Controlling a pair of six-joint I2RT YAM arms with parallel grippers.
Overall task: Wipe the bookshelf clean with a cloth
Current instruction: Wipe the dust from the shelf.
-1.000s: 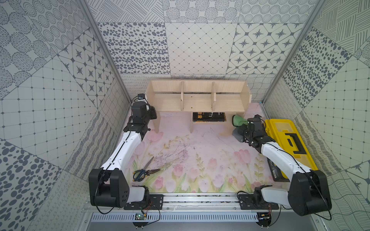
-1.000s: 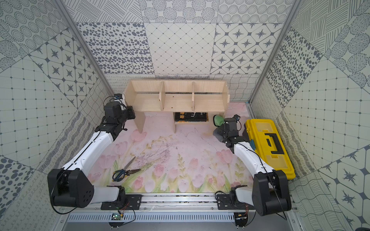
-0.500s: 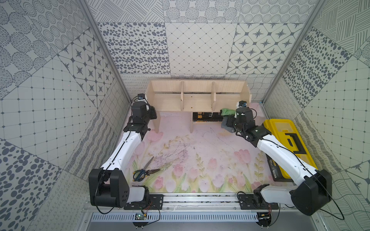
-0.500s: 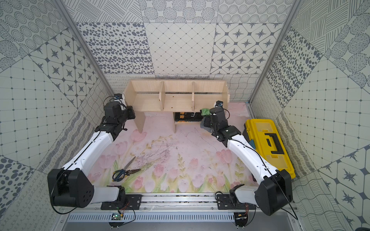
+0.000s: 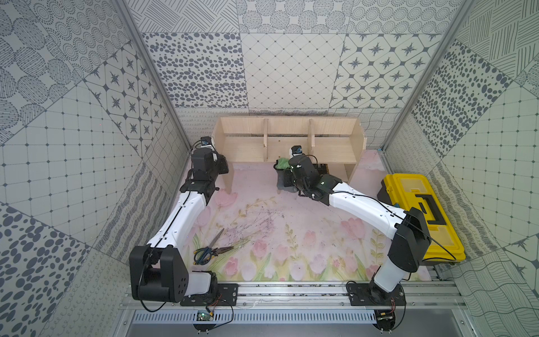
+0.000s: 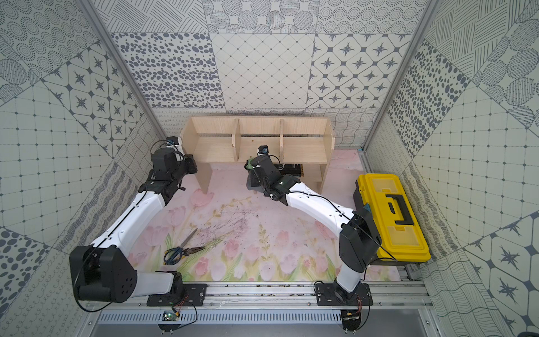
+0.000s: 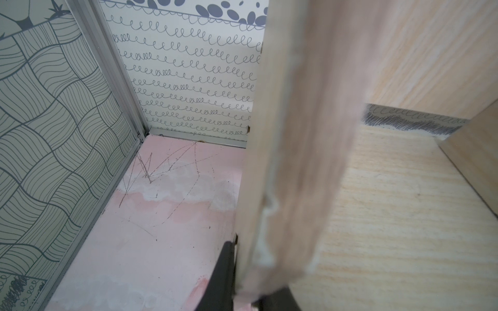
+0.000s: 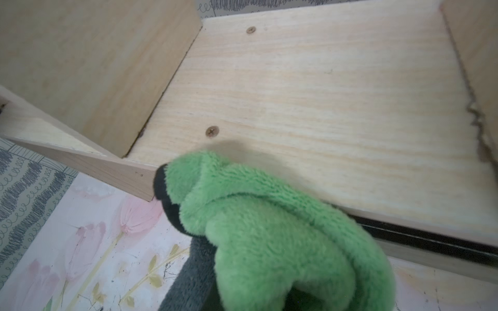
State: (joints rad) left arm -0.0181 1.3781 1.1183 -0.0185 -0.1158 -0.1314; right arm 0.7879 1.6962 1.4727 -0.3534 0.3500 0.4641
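Right wrist view: the cloth point(image 8: 269, 237), green face outward, is bunched in the closed jaws of the right gripper point(image 5: 287, 170) at the near edge of the bookshelf point(image 5: 332, 147), by its middle bay — a wad ready to press on the wood. The left gripper point(image 5: 221, 165) is clamped on the left side panel — probably to steady the unit.

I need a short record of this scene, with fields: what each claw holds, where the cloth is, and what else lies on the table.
left claw: shut on the bookshelf, gripping its left side panel
right claw: shut on the cloth, which is bunched with its green face showing
cloth position: at the front edge of the middle compartment, top tier
other things: scissors on the floral mat, near the left arm; yellow toolbox, lid closed, beside the right arm
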